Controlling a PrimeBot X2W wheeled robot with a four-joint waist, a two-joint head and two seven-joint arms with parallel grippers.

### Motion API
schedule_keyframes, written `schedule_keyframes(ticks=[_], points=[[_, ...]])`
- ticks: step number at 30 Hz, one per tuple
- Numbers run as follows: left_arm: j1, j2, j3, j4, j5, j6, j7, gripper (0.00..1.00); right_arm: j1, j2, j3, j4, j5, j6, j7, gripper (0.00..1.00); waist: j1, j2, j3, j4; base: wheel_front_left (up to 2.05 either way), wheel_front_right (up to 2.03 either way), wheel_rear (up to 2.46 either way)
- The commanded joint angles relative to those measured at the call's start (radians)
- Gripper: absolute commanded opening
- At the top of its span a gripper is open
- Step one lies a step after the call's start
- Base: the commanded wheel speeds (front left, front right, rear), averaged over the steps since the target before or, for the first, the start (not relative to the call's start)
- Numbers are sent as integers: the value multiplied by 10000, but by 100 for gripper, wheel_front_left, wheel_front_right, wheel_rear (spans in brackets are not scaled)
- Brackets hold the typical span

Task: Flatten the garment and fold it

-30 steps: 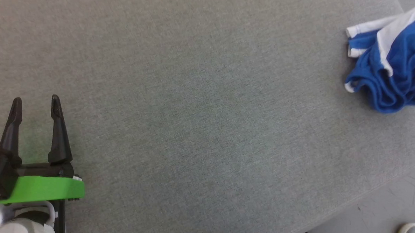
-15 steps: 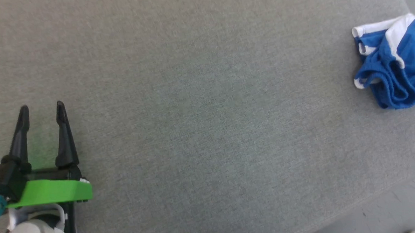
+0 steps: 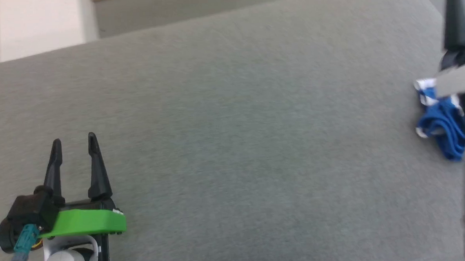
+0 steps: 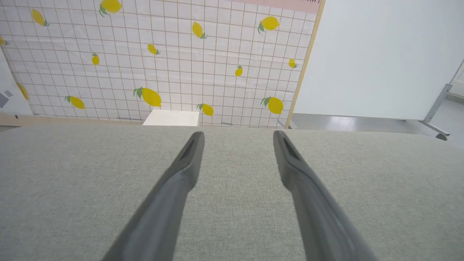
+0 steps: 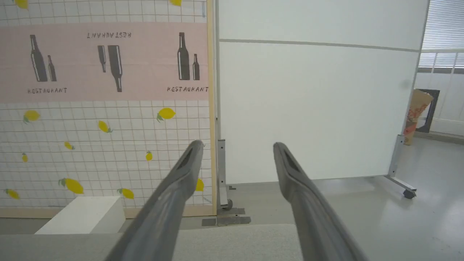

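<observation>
Blue garment lies crumpled beside right end effector.

My green-based left gripper, with two long dark fingers, sits at the head view's lower left, fingers spread apart. My right gripper stands equally wide, holding nothing.

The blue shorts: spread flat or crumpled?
Crumpled: the shorts lie in a bunched heap of folds, not spread out, on the grey surface.
</observation>
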Motion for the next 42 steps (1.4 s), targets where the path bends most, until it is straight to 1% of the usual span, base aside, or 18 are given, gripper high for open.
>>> schedule_keyframes(ticks=[1, 2, 5, 8, 11, 15, 19, 28, 31, 36, 42], points=[[-122, -27, 3, 118, -103, -7, -67, 100, 376, 369, -25, -198, -69, -15, -125, 100, 0, 0, -1404, 1555, 0, 0, 0], [-192, -60, -12, 314, -122, 33, -93, 100, 895, 806, 43, -377, -78, -15, -273, 100, 0, 0, -1606, 1899, 0, 0, 0], [-319, -141, -27, 651, -178, 119, -143, 100, 1676, 1148, 103, -386, -190, -15, -659, 100, 0, 0, -1927, 2347, 0, 0, 0], [-419, -190, -88, 904, -197, 141, -189, 100, 2280, 1247, 136, -115, -193, -15, -996, 100, 0, 0, -2121, 2636, 0, 0, 0], [-503, -259, -249, 1218, -171, 150, -222, 100, 2818, 1260, 79, 426, 325, -15, -1495, 100, 0, 0, -2374, 2904, 0, 0, 0], [-522, -386, -377, 1691, -241, 245, -271, 100, 3610, 1263, 311, 1098, 352, -15, -2161, 100, 0, 0, -2613, 3108, 0, 0, 0], [-522, -447, -562, 2137, -162, 308, -313, 100, 4275, 1264, 622, 1390, -92, -15, -2426, 100, 0, 0, -2735, 3153, 0, 0, 0], [-436, -355, -1176, 2968, 601, 405, -387, 100, 5352, 1265, 632, 1616, -890, -15, -2575, 100, 0, 0, -2767, 2932, 0, 0, 0], [-379, -396, -1215, 3073, 599, 442, -404, 100, 5623, 1266, 599, 1625, -893, -15, -2583, 100, 0, 0, -2754, 2853, 0, 0, 0], [-333, -464, -1372, 3202, 571, 375, -419, 100, 5996, 1266, 511, 1581, -685, -15, -2620, 100, 0, 0, -2679, 2760, 0, 0, 0], [-259, -509, -1587, 3368, 665, 328, -424, 100, 6123, 1266, 510, 1580, -529, -15, -2671, 100, 0, 0, -2615, 2665, 0, 0, 0]])
